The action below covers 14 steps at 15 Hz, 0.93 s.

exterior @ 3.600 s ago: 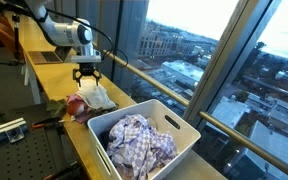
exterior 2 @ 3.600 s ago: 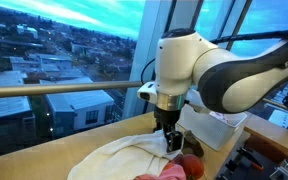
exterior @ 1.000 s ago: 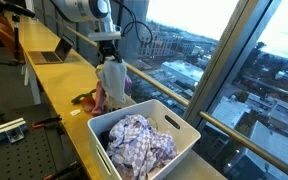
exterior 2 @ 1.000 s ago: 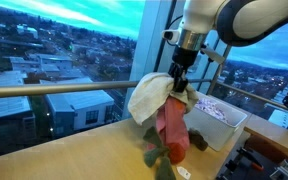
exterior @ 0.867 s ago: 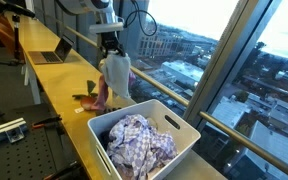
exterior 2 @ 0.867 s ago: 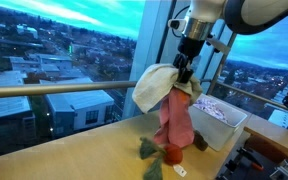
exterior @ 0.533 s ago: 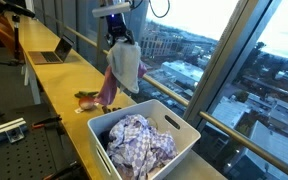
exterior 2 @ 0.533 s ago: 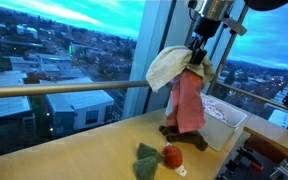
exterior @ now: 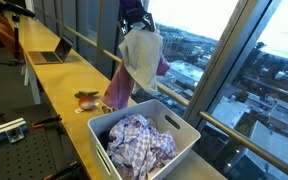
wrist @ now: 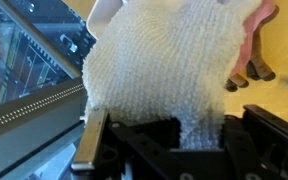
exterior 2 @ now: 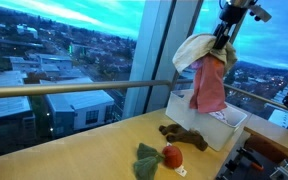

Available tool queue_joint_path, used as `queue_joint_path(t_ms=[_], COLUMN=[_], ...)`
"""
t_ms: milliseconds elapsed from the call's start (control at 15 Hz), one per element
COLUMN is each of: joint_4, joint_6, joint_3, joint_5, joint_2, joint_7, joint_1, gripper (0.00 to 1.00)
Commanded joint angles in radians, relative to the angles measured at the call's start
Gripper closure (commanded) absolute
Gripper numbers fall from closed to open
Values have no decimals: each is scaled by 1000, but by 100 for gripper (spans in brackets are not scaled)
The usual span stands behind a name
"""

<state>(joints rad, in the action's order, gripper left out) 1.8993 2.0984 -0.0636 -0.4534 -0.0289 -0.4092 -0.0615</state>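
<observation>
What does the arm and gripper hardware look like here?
The gripper is black and blocky, and the wrist view shows angular matte black housings. A pale grey wrist part adjoins it. The arm links are out of frame, and no cables or markings can be made out.

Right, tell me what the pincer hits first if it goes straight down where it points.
Beyond the white cloth it grips, the pincer would likely meet the checked cloth in the white bin; depth leaves the bin's rim possible.
</observation>
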Motion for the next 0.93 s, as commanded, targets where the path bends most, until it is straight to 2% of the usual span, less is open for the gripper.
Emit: queue_joint_path(t_ms=[0,467,867], joint_4=[4,-11,-23], joint_6=[-11,17,73], joint_3=[39,98,118], joint_5=[19,39,125], joint_2=[-43,13,143], joint_7=[-46,-112,-213], joint_1=[35,88,127], gripper=[100,100,100])
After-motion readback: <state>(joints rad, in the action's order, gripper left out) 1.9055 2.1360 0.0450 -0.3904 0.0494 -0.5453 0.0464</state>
